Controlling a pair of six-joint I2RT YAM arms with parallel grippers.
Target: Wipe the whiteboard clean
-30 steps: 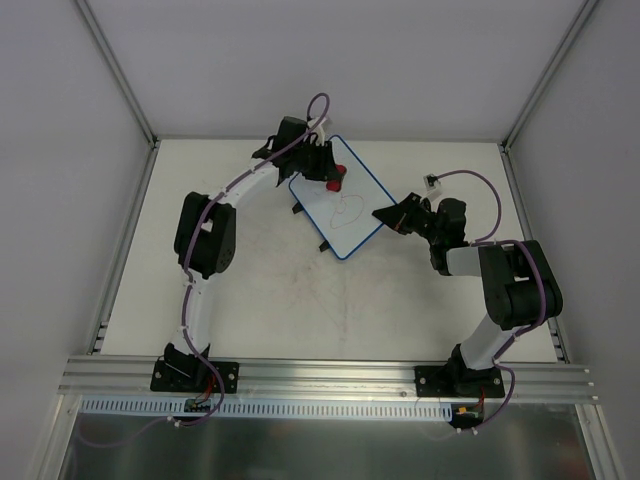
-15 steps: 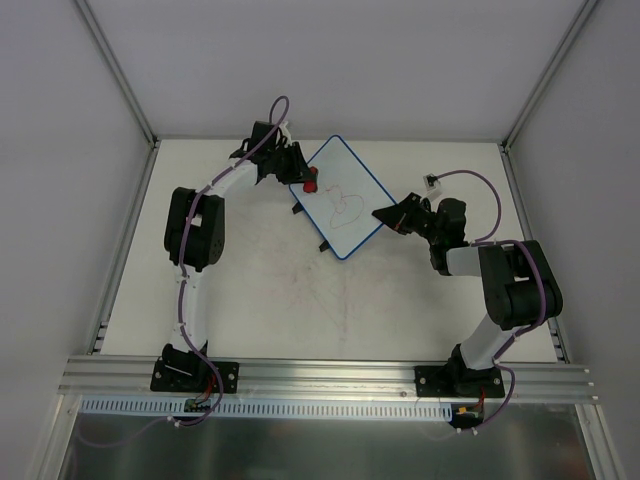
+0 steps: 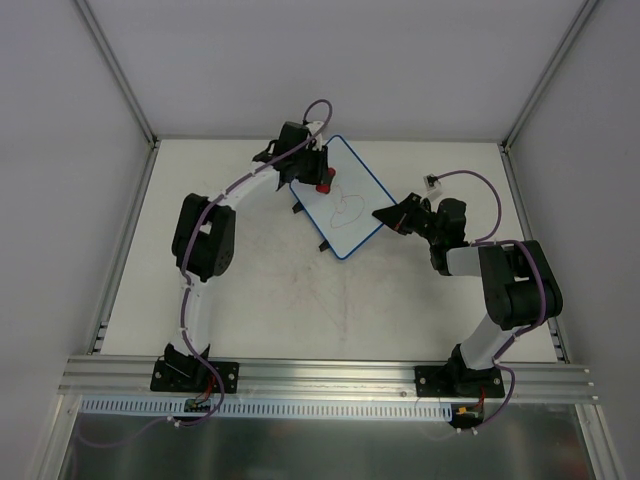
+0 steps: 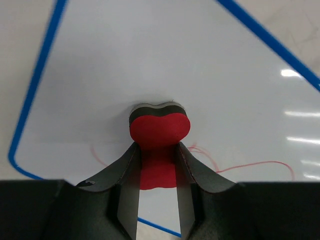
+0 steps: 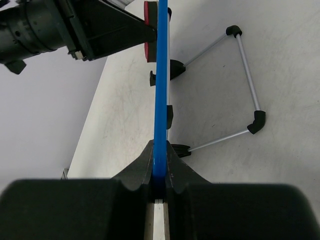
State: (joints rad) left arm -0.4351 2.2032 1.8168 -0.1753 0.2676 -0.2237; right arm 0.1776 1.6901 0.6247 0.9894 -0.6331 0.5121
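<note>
The whiteboard [image 3: 350, 215], white with a thin blue rim, stands tilted at the table's far middle, with a reddish scribble [image 3: 347, 207] on it. My left gripper [image 3: 322, 180] is shut on a small red eraser [image 3: 326, 184] and presses it against the board's upper left part. In the left wrist view the eraser [image 4: 159, 131] sits between my fingers [image 4: 125, 170] on the white face [image 4: 150, 60], with red lines [image 4: 250, 166] to its right. My right gripper [image 3: 386, 215] is shut on the board's right rim, which shows edge-on in the right wrist view [image 5: 161, 90].
A wire stand with black feet [image 5: 247, 90] props the board from behind. Two black tabs [image 3: 300, 209] stick out at the board's left edge. Metal rails [image 3: 125, 240] line the table's sides. Faint reddish stains [image 3: 320, 285] mark the table's middle.
My left gripper swept left with the eraser to the board's edge, then back right onto the board. The right gripper and the board stayed still.
</note>
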